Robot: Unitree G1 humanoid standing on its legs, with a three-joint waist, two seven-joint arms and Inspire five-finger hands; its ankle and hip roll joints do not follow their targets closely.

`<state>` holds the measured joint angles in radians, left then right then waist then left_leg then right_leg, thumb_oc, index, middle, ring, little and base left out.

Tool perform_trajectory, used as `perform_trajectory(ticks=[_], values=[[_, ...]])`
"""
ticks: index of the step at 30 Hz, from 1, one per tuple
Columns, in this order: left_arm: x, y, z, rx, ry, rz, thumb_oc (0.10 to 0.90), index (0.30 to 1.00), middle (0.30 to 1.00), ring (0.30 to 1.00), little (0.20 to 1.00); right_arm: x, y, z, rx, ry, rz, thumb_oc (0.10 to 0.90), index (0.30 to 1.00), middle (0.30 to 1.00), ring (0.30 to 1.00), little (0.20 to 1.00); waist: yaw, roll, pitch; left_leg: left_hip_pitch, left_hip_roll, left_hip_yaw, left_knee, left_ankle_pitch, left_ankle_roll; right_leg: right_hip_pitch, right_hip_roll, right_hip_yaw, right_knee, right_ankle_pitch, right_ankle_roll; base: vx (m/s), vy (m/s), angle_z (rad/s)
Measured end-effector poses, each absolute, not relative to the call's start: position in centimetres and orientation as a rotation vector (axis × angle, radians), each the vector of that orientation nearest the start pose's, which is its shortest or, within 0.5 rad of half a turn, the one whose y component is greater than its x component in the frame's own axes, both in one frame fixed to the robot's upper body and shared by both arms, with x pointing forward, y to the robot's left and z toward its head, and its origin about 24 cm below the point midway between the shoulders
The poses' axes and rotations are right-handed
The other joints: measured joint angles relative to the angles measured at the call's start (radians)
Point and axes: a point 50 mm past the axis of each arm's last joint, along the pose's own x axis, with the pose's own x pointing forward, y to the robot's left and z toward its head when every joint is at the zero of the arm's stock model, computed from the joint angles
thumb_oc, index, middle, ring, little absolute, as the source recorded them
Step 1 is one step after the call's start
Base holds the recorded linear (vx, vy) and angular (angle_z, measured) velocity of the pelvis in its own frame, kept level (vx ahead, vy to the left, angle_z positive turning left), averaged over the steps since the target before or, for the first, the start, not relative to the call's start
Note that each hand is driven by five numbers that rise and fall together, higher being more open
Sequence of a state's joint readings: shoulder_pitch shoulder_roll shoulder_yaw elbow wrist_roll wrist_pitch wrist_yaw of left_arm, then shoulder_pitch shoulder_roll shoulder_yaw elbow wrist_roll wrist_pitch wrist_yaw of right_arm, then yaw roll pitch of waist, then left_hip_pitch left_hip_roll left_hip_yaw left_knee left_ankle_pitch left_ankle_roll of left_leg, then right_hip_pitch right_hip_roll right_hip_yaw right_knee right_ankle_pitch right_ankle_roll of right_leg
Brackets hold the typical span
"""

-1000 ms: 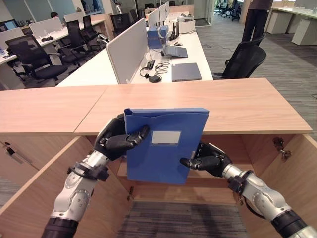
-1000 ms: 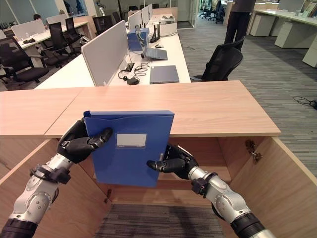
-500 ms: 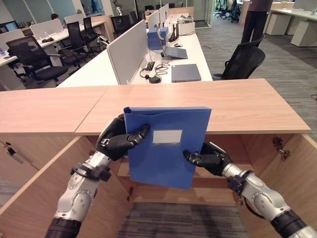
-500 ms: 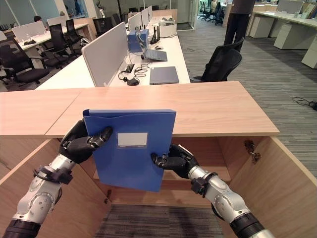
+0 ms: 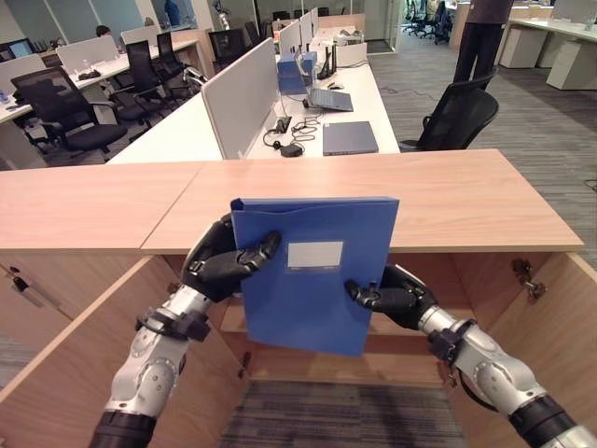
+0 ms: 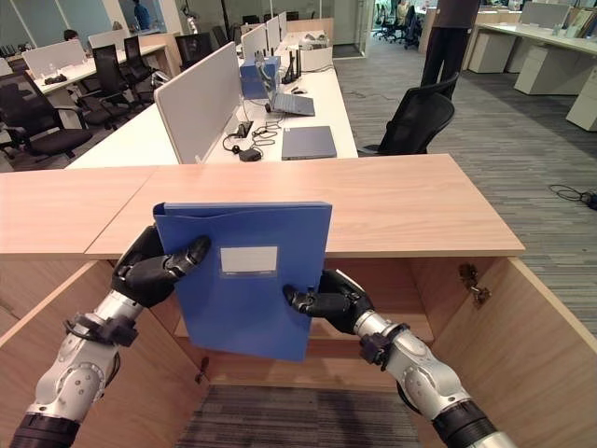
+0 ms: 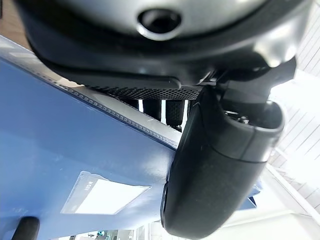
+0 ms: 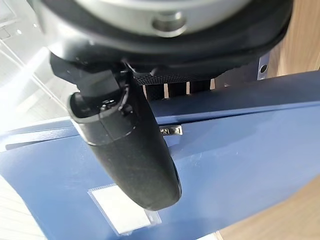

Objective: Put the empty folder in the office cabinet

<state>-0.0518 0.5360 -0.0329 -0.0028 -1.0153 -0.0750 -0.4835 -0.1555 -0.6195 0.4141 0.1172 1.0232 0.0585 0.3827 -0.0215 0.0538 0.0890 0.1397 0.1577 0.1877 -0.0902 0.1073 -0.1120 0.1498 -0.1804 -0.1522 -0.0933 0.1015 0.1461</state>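
Since a second ago the blue folder (image 5: 315,273) has tilted a bit, its lower right corner dropping and its top edge creeping slightly up; in the last half second it's barely budged. The left hand (image 5: 224,262) is clamped on the folder's upper left edge, thumb across the front and fingers behind. The right hand (image 5: 392,297) pinches the right edge lower down, thumb on the front too. The folder hangs upright in front of the open office cabinet (image 5: 522,317), between its two swung-out doors and overlapping the wooden top (image 5: 466,201). The left wrist view shows the white label (image 7: 105,196) up close past the thumb. The right wrist view shows a small metal clip (image 8: 170,130) on the folder's edge. Can't tell what's inside the cabinet, the folder covers the shelf.
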Motion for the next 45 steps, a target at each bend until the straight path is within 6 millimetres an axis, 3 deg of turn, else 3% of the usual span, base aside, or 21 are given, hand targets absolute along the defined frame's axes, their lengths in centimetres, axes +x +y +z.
perform_trajectory(ticks=[7,13,15,18,24,26,28,31,34,36,38,42,45], values=[[25.4,21.6,9.5,-0.412,-0.225,-0.483,0.8,0.9,0.9,0.9,0.9,23.4,-16.6,2.0,0.381,0.394,0.766,0.4,0.3,0.3,0.3,0.3,0.002,-0.009,-0.005,-0.002,0.0,-0.001,0.0,-0.002,0.001,0.0,-0.001,-0.002,0.005,-0.002,0.002,0.0,0.0,0.0],[23.2,21.8,5.5,-0.233,-0.025,-0.454,0.8,0.9,0.9,0.9,0.9,21.0,-17.8,0.1,0.331,0.484,0.739,0.4,0.3,0.3,0.3,0.3,-0.001,-0.01,-0.005,-0.009,0.001,-0.002,0.0,-0.009,-0.001,-0.005,-0.002,-0.004,0.005,-0.004,0.003,0.0,0.0,0.01],[21.1,23.1,2.1,-0.161,0.14,-0.395,0.8,0.9,0.9,0.9,0.9,19.5,-19.8,-0.8,0.303,0.532,0.666,0.4,0.3,0.3,0.3,0.3,-0.002,-0.009,-0.005,-0.017,0.001,-0.002,0.0,-0.01,0.0,-0.011,-0.004,-0.005,0.005,-0.005,0.003,0.0,0.0,0.0],[18.4,24.3,-1.1,-0.107,0.32,-0.348,0.8,0.9,0.9,0.9,0.9,18.2,-21.2,-1.6,0.267,0.59,0.619,0.4,0.3,0.3,0.3,0.3,-0.003,-0.012,-0.004,-0.017,0.0,-0.002,0.0,-0.011,0.002,-0.012,-0.005,-0.005,0.003,-0.005,0.004,0.0,0.0,0.0],[13.3,26.4,-3.9,0.003,0.581,-0.41,0.8,0.9,0.9,0.9,0.9,16.8,-23.2,-1.6,0.257,0.616,0.582,0.4,0.3,0.3,0.3,0.3,0.001,-0.013,-0.002,-0.02,0.001,-0.002,0.0,-0.014,0.001,-0.012,-0.008,-0.008,-0.001,-0.01,0.002,0.0,0.0,0.0],[11.1,27.6,-4.5,0.146,0.737,-0.522,0.8,0.9,0.9,0.9,0.9,16.3,-23.8,-1.8,0.274,0.615,0.553,0.4,0.3,0.3,0.3,0.3,0.002,-0.012,-0.003,-0.023,0.001,-0.003,0.0,-0.014,0.001,-0.014,-0.012,-0.01,-0.001,-0.01,0.002,0.0,0.0,0.0],[9.7,28.0,-5.5,0.178,0.826,-0.56,0.8,0.9,0.9,0.9,0.9,16.1,-24.0,-2.3,0.294,0.618,0.532,0.4,0.3,0.3,0.3,0.3,-0.001,-0.009,-0.006,-0.025,0.0,-0.003,0.0,-0.014,0.001,-0.017,-0.013,-0.009,-0.001,-0.01,0.002,0.0,0.0,0.0],[8.5,27.9,-7.2,0.179,0.91,-0.561,0.8,0.9,0.9,0.9,0.9,15.9,-24.2,-3.0,0.314,0.624,0.493,0.4,0.3,0.3,0.3,0.3,-0.001,-0.006,-0.009,-0.027,0.0,-0.008,0.0,-0.013,0.001,-0.019,-0.013,-0.011,-0.001,-0.01,0.002,0.0,0.002,0.03],[7.6,27.3,-10.2,0.092,0.966,-0.407,0.8,0.9,0.9,0.9,0.9,14.3,-23.6,-6.6,0.458,0.676,0.308,0.4,0.3,0.3,0.3,0.3,-0.001,0.001,-0.016,-0.034,-0.001,-0.018,0.0,-0.012,0.001,-0.018,-0.009,-0.02,0.002,-0.013,0.001,0.01,0.005,0.08],[7.5,26.8,-11.1,0.077,0.991,-0.376,0.8,0.9,0.9,0.9,0.9,13.4,-23.0,-8.1,0.495,0.73,0.235,0.4,0.3,0.3,0.3,0.3,-0.001,0.005,-0.019,-0.035,-0.001,-0.019,0.0,-0.012,0.0,-0.019,-0.008,-0.022,0.003,-0.013,0.001,0.0,0.0,0.0],[7.3,25.1,-13.4,0.066,1.044,-0.272,0.8,0.9,0.9,0.9,0.9,11.9,-21.7,-10.7,0.618,0.778,0.037,0.4,0.3,0.3,0.3,0.3,-0.002,0.011,-0.027,-0.035,-0.001,-0.02,0.0,-0.012,0.0,-0.018,-0.007,-0.022,0.005,-0.014,0.001,0.02,0.001,0.01],[7.2,22.2,-15.1,0.053,1.082,-0.223,0.8,0.9,0.9,0.9,0.9,10.9,-19.9,-12.3,0.745,0.813,-0.108,0.4,0.3,0.3,0.3,0.3,-0.005,0.004,-0.034,-0.042,-0.001,-0.026,0.0,-0.011,0.001,-0.022,-0.006,-0.026,0.005,-0.014,0.001,0.01,0.0,0.02],[7.3,21.5,-15.4,0.054,1.084,-0.191,0.8,0.9,0.9,0.9,0.9,11.3,-19.7,-12.6,0.787,0.791,-0.194,0.4,0.3,0.3,0.3,0.3,-0.005,-0.004,-0.04,-0.043,-0.001,-0.026,0.0,-0.011,0.001,-0.022,-0.007,-0.027,0.005,-0.014,0.001,0.02,-0.003,0.02]])
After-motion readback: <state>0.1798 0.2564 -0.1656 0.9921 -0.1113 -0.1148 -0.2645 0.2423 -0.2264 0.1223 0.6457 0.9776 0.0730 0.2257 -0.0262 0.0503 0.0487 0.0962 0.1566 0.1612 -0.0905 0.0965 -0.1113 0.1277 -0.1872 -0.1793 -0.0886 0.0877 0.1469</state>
